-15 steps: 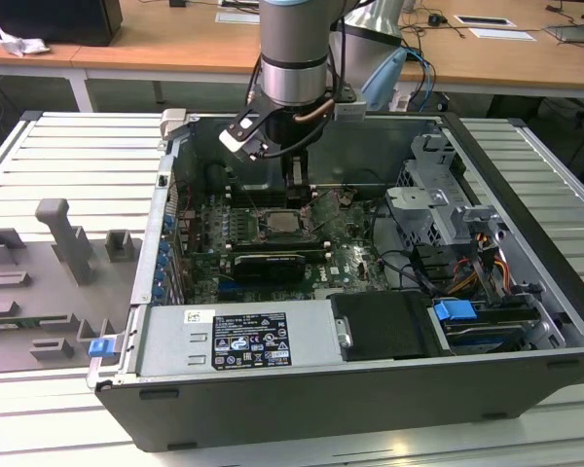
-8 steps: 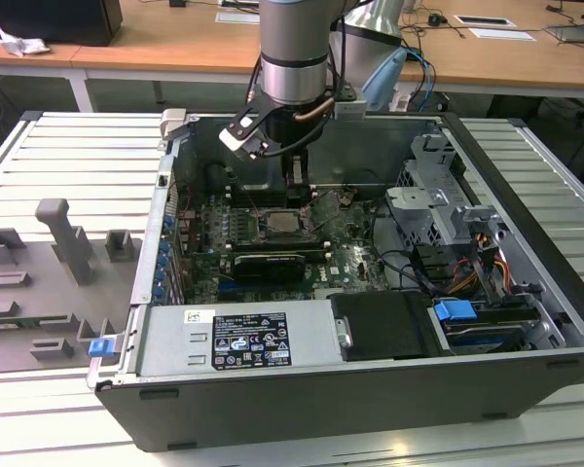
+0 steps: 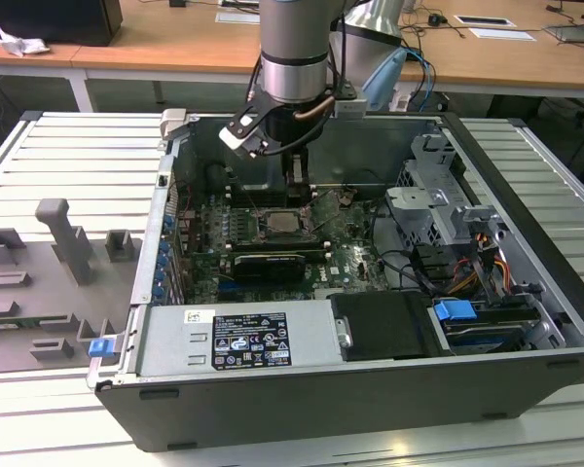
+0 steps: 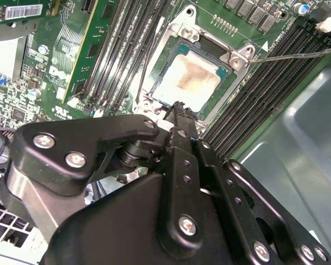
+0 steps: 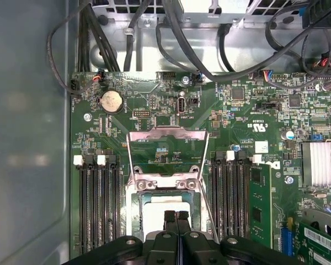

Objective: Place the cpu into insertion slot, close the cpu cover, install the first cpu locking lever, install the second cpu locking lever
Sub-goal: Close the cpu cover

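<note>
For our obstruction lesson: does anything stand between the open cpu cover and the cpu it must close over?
Only the gripper: its shut tip hangs over an edge of the cpu, where the cpu cover would likely swing down.

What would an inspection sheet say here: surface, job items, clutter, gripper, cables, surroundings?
Surface: pale slatted table carrying an open computer case.
Job's things: cpu lies in the insertion slot; cpu cover flipped open; a locking lever swung out.
Clutter: grey fixture blocks on the table at the exterior view's left.
Gripper: gripper shut, empty, over the cpu's edge; contact cannot be told.
Cables: black cables along the case wall; coloured wires by the drive bays.
Surroundings: wooden desks behind.
</note>
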Controlling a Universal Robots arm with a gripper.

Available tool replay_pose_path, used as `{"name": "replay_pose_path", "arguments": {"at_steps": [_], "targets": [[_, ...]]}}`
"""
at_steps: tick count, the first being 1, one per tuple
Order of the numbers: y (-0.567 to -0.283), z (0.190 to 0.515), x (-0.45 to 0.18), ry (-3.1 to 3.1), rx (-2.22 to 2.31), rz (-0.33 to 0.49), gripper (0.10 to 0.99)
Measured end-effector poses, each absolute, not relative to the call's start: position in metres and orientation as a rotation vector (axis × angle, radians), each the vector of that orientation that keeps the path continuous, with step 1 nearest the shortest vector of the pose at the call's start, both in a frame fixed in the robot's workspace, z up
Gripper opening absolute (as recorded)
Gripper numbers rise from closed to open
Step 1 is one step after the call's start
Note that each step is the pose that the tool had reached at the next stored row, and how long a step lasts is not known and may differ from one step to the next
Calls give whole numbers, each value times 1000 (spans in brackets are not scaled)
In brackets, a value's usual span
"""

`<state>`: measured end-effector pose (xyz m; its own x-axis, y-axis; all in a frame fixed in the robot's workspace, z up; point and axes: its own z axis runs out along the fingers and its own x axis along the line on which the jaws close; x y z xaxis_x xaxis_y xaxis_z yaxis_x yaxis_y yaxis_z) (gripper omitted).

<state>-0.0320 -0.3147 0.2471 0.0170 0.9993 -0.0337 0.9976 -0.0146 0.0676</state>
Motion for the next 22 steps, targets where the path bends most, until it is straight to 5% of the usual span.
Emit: {"name": "replay_pose_path", "arguments": {"at_steps": [22], "targets": [[-315, 262, -32, 2150, 2184, 28, 106]]}}
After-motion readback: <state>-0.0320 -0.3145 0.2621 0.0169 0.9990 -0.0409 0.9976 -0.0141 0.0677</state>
